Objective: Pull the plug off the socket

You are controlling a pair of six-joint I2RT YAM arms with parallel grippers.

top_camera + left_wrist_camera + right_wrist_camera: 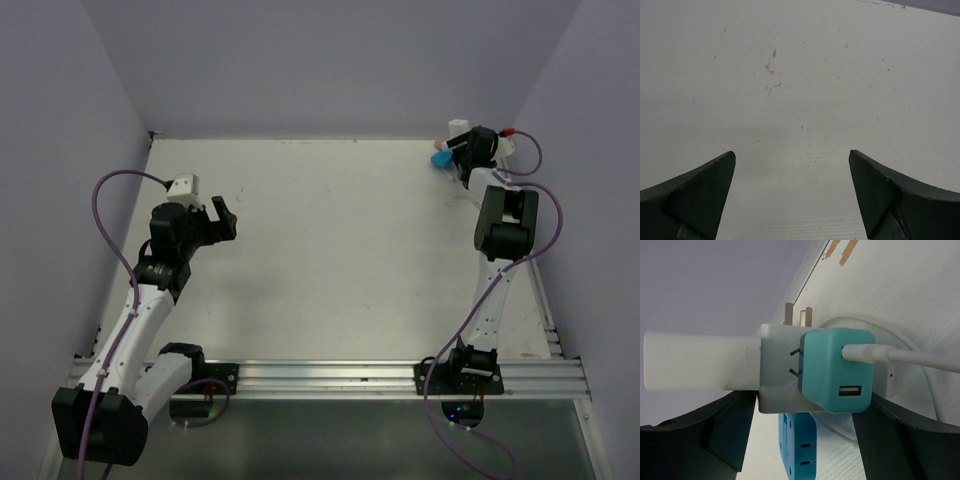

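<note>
Up at about 1 o'clock on the table, close to the far wall, the right gripper reaches into a small cluster of adapters. In the right wrist view the socket is a white cube at centre, with two metal prongs standing out at its 12 o'clock. The plug, teal with a USB port on its face, is seated against the socket's 3 o'clock side. A white cable runs off from the plug toward 3 o'clock. A white block meets the socket at 9 o'clock, and a blue adapter lies below it at 6 o'clock.

The right jaws stand apart and bracket the pair. One dark finger sits at 7 o'clock under the socket, the other at 5 o'clock by the plug. Whether either pad presses on anything I cannot tell. From above, a blue spot shows just beside the gripper, too small to say which piece it is.

The left gripper hovers near 9 o'clock, well apart from the cluster. Its jaws are spread wide over bare table and hold nothing.
</note>
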